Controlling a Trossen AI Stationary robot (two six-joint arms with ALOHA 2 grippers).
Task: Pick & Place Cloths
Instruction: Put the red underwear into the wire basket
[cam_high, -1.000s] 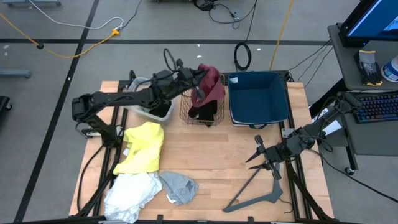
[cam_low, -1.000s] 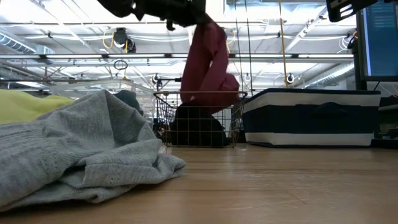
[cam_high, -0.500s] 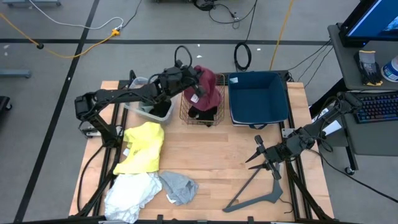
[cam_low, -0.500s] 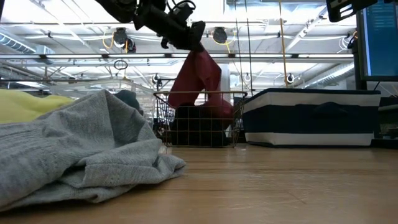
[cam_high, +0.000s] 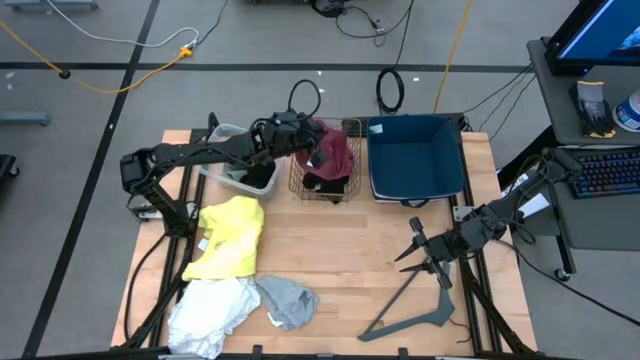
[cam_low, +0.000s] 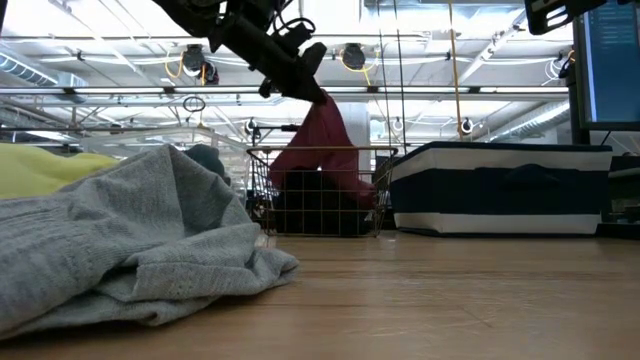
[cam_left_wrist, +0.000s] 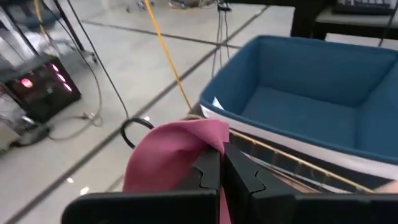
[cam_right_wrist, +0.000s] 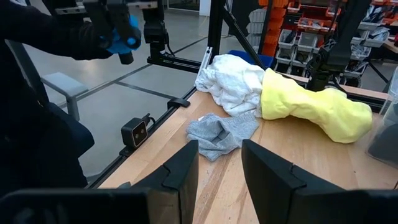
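Maroon cloth (cam_high: 335, 150), yellow cloth (cam_high: 232, 235), white cloth (cam_high: 210, 308), blue bin (cam_high: 415, 160).

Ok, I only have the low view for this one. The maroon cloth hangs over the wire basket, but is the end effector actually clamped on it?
Observer: Yes. The left wrist view shows the left end effector shut on the maroon cloth.
Operator: Where is the other arm?
Observer: In the high view the right end effector waits open near the table's right edge, just above the grey hanger bar.
Operator: Any cloths I can't see?
Observer: A white cloth lies against the light grey cloth, next to the yellow cloth.
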